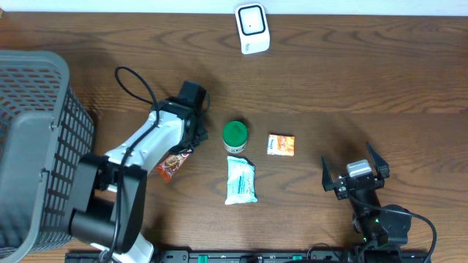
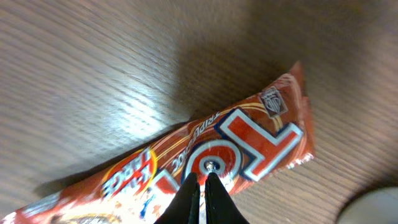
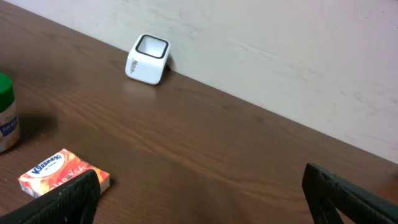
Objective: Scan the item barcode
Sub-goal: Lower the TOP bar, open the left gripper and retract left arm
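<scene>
A red-orange snack packet (image 1: 173,162) (image 2: 249,143) lies slanted just left of the table's middle. My left gripper (image 1: 188,148) (image 2: 201,177) is shut, its black fingertips together just above the packet. The white barcode scanner (image 1: 251,28) (image 3: 148,59) stands at the far edge of the table by the wall. My right gripper (image 1: 355,175) (image 3: 199,186) rests open near the front right, with nothing between its fingers.
A green-lidded jar (image 1: 235,136), a white-and-teal tissue pack (image 1: 240,180) and a small orange box (image 1: 281,145) (image 3: 62,173) sit mid-table. A grey mesh basket (image 1: 29,146) fills the left side.
</scene>
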`<control>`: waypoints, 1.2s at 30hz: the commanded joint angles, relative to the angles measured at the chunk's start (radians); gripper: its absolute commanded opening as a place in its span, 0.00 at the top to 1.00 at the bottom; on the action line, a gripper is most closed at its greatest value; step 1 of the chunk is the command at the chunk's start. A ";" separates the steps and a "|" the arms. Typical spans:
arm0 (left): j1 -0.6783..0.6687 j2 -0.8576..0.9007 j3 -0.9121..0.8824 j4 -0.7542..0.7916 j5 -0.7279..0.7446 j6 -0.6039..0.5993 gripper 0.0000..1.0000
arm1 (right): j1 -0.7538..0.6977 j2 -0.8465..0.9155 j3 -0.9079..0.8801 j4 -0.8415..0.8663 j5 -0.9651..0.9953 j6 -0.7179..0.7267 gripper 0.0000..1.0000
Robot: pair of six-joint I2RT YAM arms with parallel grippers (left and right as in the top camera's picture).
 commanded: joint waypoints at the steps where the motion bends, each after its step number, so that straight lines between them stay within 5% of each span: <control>1: 0.002 -0.113 0.005 -0.011 -0.045 -0.005 0.93 | 0.015 -0.002 -0.001 -0.006 0.001 0.013 0.01; 8: 0.002 -0.229 -0.001 -0.062 -0.037 -0.006 0.92 | 0.015 -0.002 -0.001 -0.006 0.001 0.013 0.01; 22: 0.010 -0.017 -0.140 0.099 0.035 -0.016 0.93 | 0.015 -0.002 -0.001 -0.006 0.001 0.013 0.01; 36: 0.019 -0.357 -0.045 -0.005 -0.045 0.055 0.91 | 0.015 -0.002 -0.001 -0.006 0.001 0.013 0.01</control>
